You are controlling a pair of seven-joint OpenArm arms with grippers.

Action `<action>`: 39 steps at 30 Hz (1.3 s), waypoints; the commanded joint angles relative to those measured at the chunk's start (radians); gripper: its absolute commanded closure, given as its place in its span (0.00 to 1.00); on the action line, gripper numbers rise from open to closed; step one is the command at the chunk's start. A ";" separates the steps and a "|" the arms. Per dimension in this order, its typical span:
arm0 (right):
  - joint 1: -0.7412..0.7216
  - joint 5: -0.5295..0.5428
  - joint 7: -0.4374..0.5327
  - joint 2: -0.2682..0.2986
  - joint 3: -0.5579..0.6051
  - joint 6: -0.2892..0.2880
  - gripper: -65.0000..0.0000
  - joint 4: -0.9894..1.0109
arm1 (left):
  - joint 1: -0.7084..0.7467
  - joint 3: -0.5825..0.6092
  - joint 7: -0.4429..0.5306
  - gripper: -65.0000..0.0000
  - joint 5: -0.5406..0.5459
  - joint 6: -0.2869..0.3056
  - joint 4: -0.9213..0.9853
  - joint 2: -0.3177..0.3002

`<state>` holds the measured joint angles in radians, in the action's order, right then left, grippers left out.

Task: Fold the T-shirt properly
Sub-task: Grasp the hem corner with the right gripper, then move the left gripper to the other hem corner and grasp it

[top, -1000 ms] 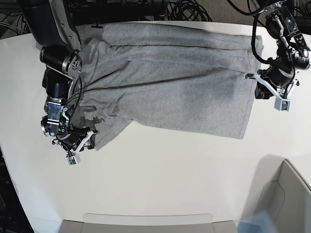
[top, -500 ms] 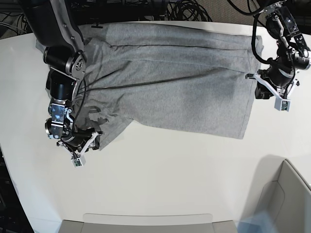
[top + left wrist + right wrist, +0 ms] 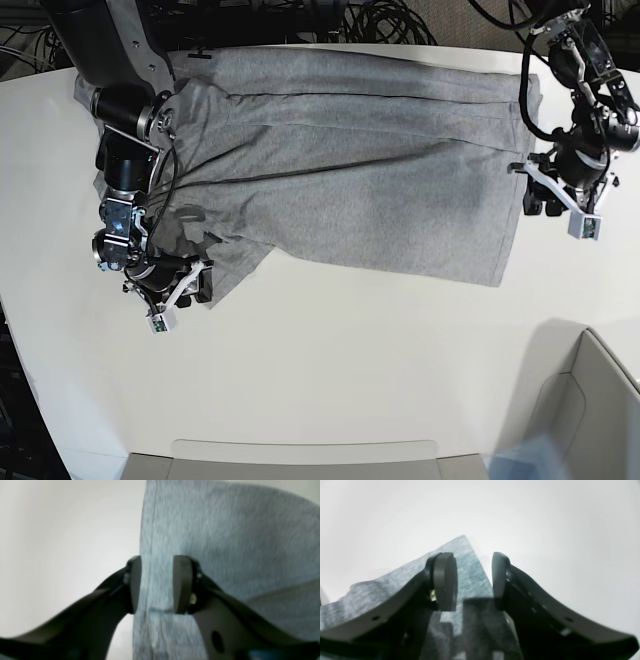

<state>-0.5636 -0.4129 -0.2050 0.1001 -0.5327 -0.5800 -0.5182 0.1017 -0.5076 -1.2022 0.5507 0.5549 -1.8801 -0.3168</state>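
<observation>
The T-shirt (image 3: 350, 170) lies spread across the upper desk (image 3: 330, 370). Left fingers (image 3: 182, 585) stand parted astride its edge; right fingers (image 3: 445, 580) parted over its corner, lower left.

Heather-grey T-shirt (image 3: 360, 180) on a white table (image 3: 330, 360)
</observation>
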 commanded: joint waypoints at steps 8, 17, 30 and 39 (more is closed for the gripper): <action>0.037 -0.067 -0.127 0.013 0.003 -0.022 0.61 0.014 | -0.293 0.224 0.038 0.60 -0.208 0.004 0.336 -0.057; 0.037 -0.067 -0.127 0.013 0.003 -0.022 0.61 0.014 | -0.540 0.307 0.213 0.60 -0.238 0.081 0.765 -0.106; 0.037 -0.182 -0.127 0.007 -0.004 -0.022 0.61 0.014 | -0.710 0.419 0.439 0.60 -0.240 0.143 1.181 -0.124; 0.037 -0.182 -0.127 0.010 -0.004 -0.021 0.61 0.014 | -0.725 0.422 0.486 0.60 -0.240 0.143 1.276 -0.155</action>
<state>-0.5507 -0.4870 -0.1627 0.1051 -0.5392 -0.5991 -0.5220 -0.5976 -0.0856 -0.7277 0.3027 0.6903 -0.5919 -0.4591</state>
